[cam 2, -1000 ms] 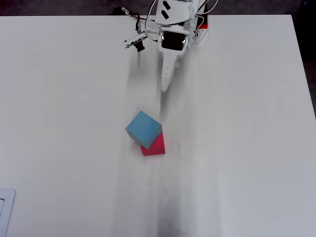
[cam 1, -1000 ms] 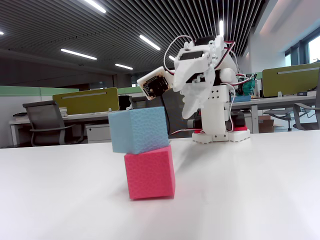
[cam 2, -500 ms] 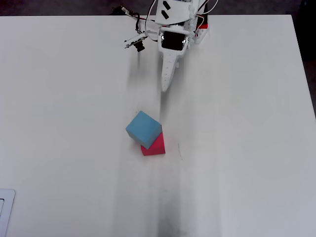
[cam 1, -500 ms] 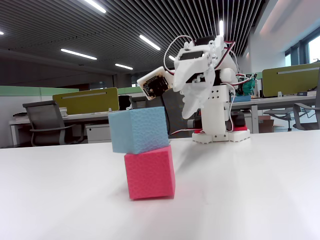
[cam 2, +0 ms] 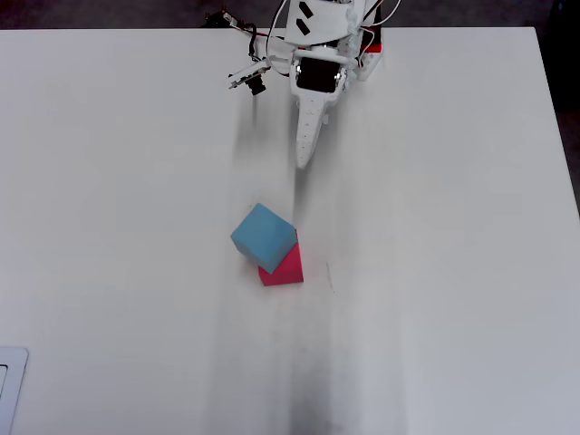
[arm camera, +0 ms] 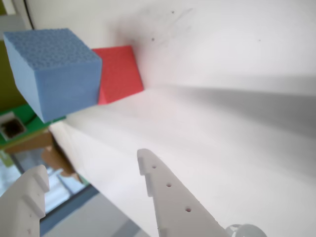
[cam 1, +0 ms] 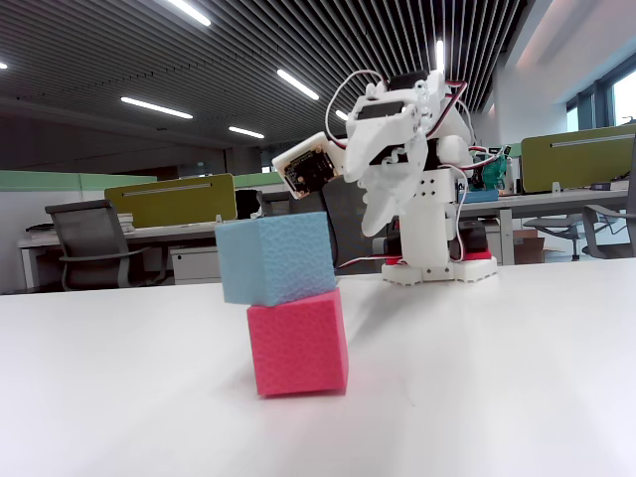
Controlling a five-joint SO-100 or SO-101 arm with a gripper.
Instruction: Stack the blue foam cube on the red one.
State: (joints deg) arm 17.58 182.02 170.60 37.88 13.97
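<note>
The blue foam cube (cam 1: pixel 276 258) rests on top of the red one (cam 1: pixel 298 343), shifted to the left and turned, so it overhangs the red cube's left side. The overhead view shows the blue cube (cam 2: pixel 263 234) covering most of the red cube (cam 2: pixel 285 269). In the wrist view the blue cube (arm camera: pixel 54 69) sits in front of the red cube (arm camera: pixel 121 71) at the upper left. My gripper (arm camera: pixel 91 165) is open and empty, well back from the stack. It hangs raised near the arm's base in the fixed view (cam 1: pixel 383 214) and the overhead view (cam 2: pixel 304 159).
The white table (cam 2: pixel 136 181) carries the stack and the arm's base (cam 1: pixel 432 248) at its far edge. A flat white object (cam 2: pixel 7 390) shows at the lower left corner of the overhead view. Office desks and a chair (cam 1: pixel 94 243) stand beyond the table.
</note>
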